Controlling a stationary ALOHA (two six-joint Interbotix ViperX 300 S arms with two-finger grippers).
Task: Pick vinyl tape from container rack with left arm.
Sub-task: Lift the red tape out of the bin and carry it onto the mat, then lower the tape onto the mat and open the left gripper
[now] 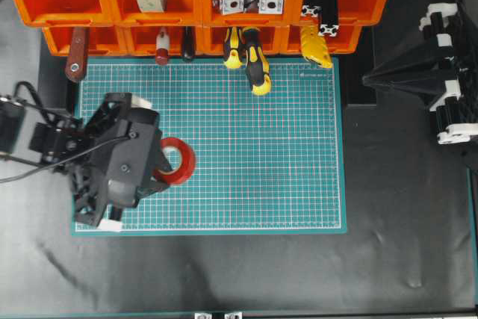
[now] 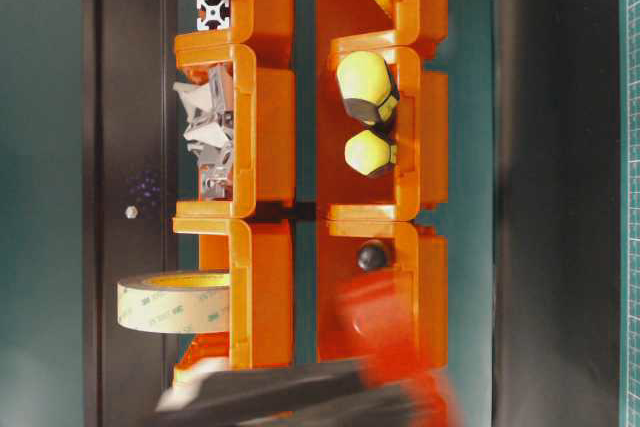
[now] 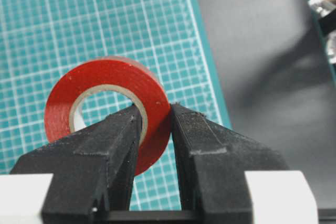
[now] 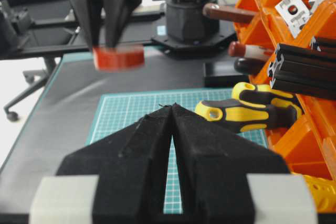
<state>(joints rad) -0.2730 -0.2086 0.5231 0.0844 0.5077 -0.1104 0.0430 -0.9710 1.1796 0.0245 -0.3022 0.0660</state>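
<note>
- As we read the left wrist view, the left gripper (image 3: 156, 116) is clenched on the vinyl tape (image 3: 107, 109): one finger passes through the core, the other presses the outer face.
- We find the roll clear of the container rack (image 1: 194, 5), held above the green cutting mat (image 1: 254, 147), its ring wall between the fingers.
- We judge the right gripper (image 4: 172, 109) closed, empty and well apart.
</note>
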